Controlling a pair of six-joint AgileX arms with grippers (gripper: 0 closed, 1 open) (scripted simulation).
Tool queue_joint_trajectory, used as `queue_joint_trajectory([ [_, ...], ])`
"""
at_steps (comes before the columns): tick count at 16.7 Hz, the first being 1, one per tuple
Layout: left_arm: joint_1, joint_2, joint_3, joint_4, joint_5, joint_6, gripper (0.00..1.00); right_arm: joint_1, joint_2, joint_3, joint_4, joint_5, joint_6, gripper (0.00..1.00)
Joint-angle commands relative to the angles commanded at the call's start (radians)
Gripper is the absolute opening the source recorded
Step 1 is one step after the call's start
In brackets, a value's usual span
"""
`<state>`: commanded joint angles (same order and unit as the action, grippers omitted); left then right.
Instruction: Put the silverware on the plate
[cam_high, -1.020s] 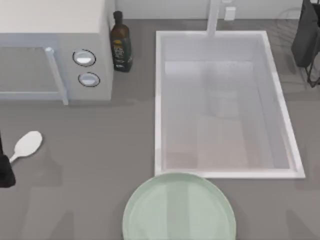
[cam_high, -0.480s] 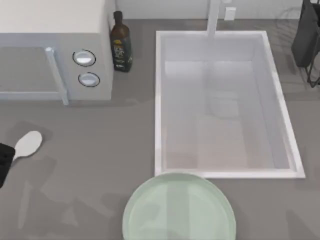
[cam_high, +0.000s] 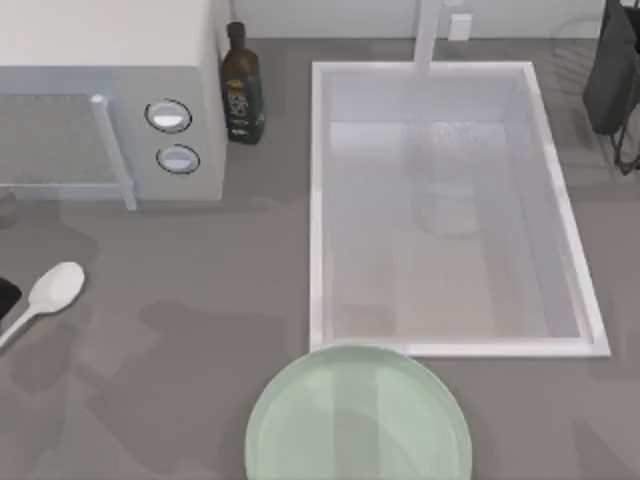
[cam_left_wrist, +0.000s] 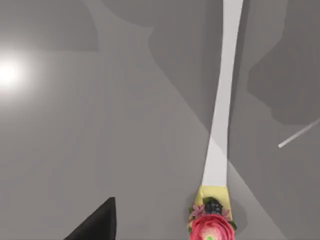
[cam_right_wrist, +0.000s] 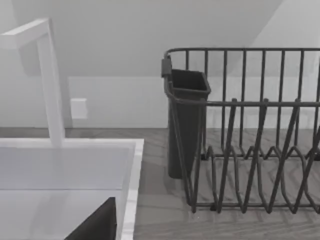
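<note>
1. A grey counter is seen from above, with a white microwave at the far left and a dark bottle standing just beside it.
2. A white sink is set into the counter right of centre, with a faucet at its far edge.
3. The silverware, a small white spoon, is laid flat on the counter near the left edge, its bowl pointed toward the microwave.
4. The plate, pale mint green, is placed at the near edge in the middle, well apart from the spoon.
5. The left gripper is seen as a dark shape at the left edge, just beside the spoon's handle; whether its jaws are spread or pressed together cannot be told.
6. In the left wrist view, the spoon's handle is shown lying on the counter, its end decorated with a pink flower.
7. In the right wrist view, a dark dish rack is seen beside the sink; the state of the right jaws cannot be told.
</note>
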<state>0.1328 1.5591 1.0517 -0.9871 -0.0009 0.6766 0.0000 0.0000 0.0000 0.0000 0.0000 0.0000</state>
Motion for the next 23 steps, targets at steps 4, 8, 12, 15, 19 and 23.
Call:
queue_joint_trajectory([
  [4,0.009,0.096,0.075,-0.061,0.000,0.045,1.00,0.000,0.000,0.000,0.000,0.000,0.000,1.00],
  [8,0.004,0.093,0.072,-0.058,0.000,0.043,1.00,0.000,0.000,0.000,0.000,0.000,0.000,1.00],
  [12,0.007,0.128,0.027,0.014,0.000,0.042,1.00,0.000,0.000,0.000,0.000,0.000,0.000,1.00],
  [15,0.009,0.193,-0.048,0.165,0.000,0.046,1.00,0.000,0.000,0.000,0.000,0.000,0.000,1.00],
  [19,0.012,0.271,-0.137,0.331,0.001,0.050,1.00,0.000,0.000,0.000,0.000,0.000,0.000,1.00],
  [23,0.012,0.284,-0.150,0.352,0.001,0.051,1.00,0.000,0.000,0.000,0.000,0.000,0.000,1.00],
])
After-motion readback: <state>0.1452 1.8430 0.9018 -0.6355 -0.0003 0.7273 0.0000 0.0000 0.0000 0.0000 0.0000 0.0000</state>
